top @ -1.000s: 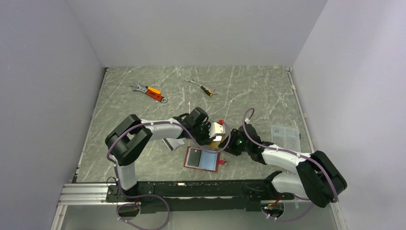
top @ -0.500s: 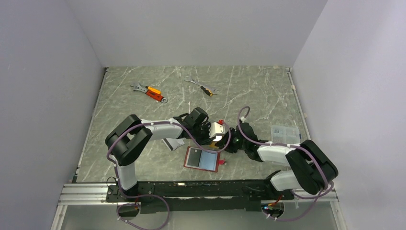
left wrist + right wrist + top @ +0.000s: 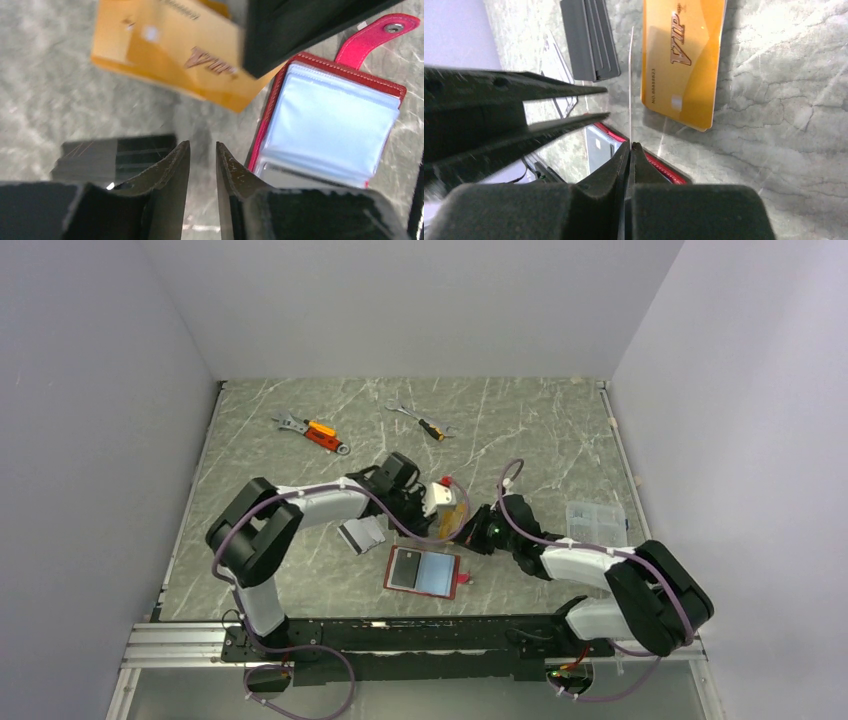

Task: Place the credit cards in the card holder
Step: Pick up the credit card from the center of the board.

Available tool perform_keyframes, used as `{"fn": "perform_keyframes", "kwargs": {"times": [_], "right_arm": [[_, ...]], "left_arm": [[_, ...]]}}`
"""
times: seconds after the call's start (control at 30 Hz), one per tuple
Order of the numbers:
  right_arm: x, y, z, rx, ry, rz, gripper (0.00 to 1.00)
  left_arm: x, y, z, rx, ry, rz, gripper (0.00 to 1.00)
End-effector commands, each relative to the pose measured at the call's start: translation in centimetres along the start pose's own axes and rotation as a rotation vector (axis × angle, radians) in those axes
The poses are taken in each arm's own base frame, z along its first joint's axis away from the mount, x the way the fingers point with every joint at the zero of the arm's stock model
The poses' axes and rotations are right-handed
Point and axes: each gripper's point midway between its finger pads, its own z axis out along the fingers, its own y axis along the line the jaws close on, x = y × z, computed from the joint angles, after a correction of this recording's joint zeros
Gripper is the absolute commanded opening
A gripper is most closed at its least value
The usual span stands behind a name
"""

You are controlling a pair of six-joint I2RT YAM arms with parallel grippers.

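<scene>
The red card holder (image 3: 425,573) lies open on the table, pale pockets up, also in the left wrist view (image 3: 330,125). An orange-gold credit card (image 3: 684,65) lies flat just beyond it, seen too from the left wrist (image 3: 170,50). My right gripper (image 3: 630,144) is shut on a thin card (image 3: 630,75) seen edge-on, over the holder's far edge. Grey cards (image 3: 589,40) lie stacked to the left (image 3: 362,535). My left gripper (image 3: 202,144) hovers between that stack and the holder, narrowly open with nothing between its fingers.
Two wrenches (image 3: 318,432) (image 3: 428,425) lie at the far side of the table. A clear plastic box (image 3: 596,522) sits at the right. The two wrists are close together above the cards.
The right gripper's jaws closed onto the thin card. The left gripper drew back a little to the left.
</scene>
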Motion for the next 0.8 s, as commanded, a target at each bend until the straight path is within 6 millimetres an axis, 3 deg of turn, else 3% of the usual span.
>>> {"fn": "perform_keyframes", "kwargs": {"times": [0.0, 0.13, 0.2, 0.33, 0.43, 0.63, 0.73, 0.77], "right_arm": [[-0.2, 0.6, -0.9, -0.028, -0.020, -0.055, 0.00], [-0.2, 1.0, -1.5, -0.044, -0.017, -0.076, 0.00], [0.0, 1.9, -1.7, -0.087, -0.002, -0.094, 0.00], [0.4, 4.5, -2.4, -0.214, 0.048, -0.152, 0.00], [0.3, 6.0, -3.2, -0.268, 0.064, -0.208, 0.00], [-0.6, 7.8, -5.0, -0.334, 0.049, -0.277, 0.00], [-0.7, 8.5, -5.6, -0.358, 0.050, -0.296, 0.00], [-0.7, 8.6, -5.7, -0.364, 0.052, -0.299, 0.00]], "left_arm": [[-4.0, 1.6, -5.2, -0.011, -0.129, -0.023, 0.33], [-4.8, 2.1, -7.8, -0.009, -0.161, -0.060, 0.41], [-5.2, 2.0, -8.8, 0.016, -0.184, -0.101, 0.56], [-5.8, 0.8, -9.5, 0.123, -0.186, -0.191, 0.55], [-6.6, 0.3, -10.0, 0.167, -0.269, -0.262, 0.61], [-7.4, -1.0, -10.1, 0.295, -0.414, -0.404, 0.70], [-7.4, -0.9, -10.3, 0.383, -0.476, -0.554, 0.92], [-7.4, -1.1, -10.3, 0.419, -0.493, -0.581, 0.94]]}}
